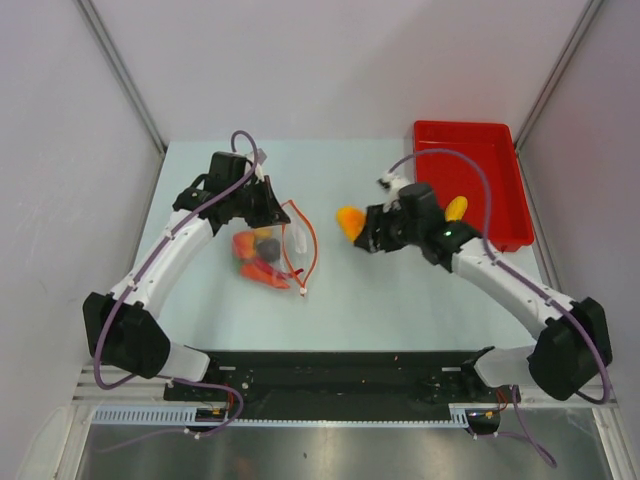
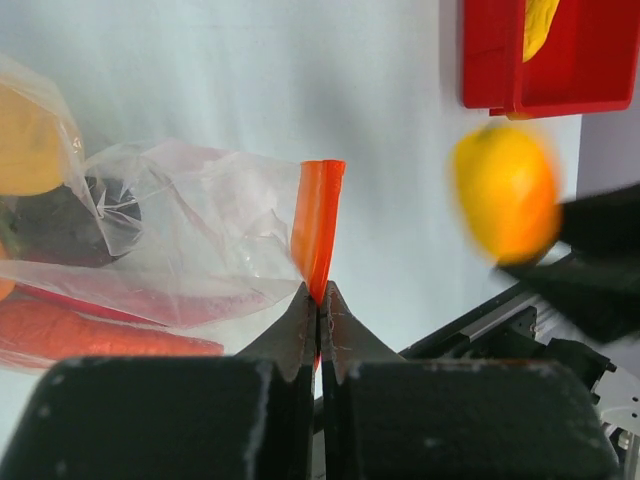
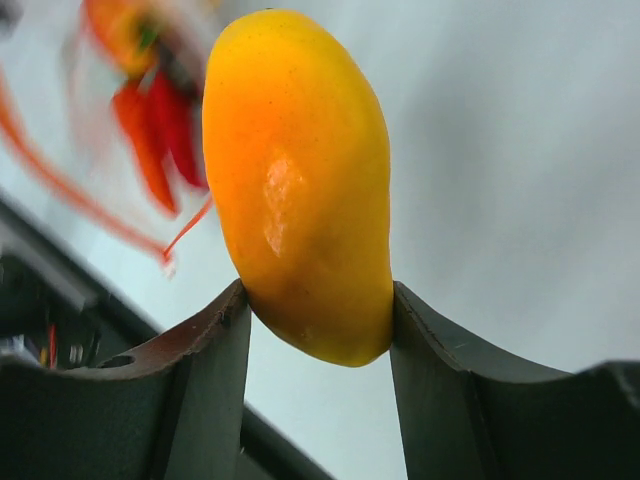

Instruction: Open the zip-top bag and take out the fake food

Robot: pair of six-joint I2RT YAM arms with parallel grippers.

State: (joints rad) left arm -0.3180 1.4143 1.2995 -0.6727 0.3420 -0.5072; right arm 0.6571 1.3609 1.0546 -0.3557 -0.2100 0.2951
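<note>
Right gripper (image 3: 318, 315) clamps the toy mango (image 3: 300, 180): swing it right, over the red tray (image 1: 465, 127); left gripper (image 2: 318, 305) pinches the zip-top bag (image 2: 180, 230) by its strip.

A robotics lab cell: white walls (image 1: 340, 60) enclose a pale table (image 1: 390, 295) and mounting rail (image 1: 330, 372).

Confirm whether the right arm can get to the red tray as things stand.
Probably yes. The right hand grips the orange-yellow fruit, the red tray lies close beside that arm, and nothing stands between them.
</note>
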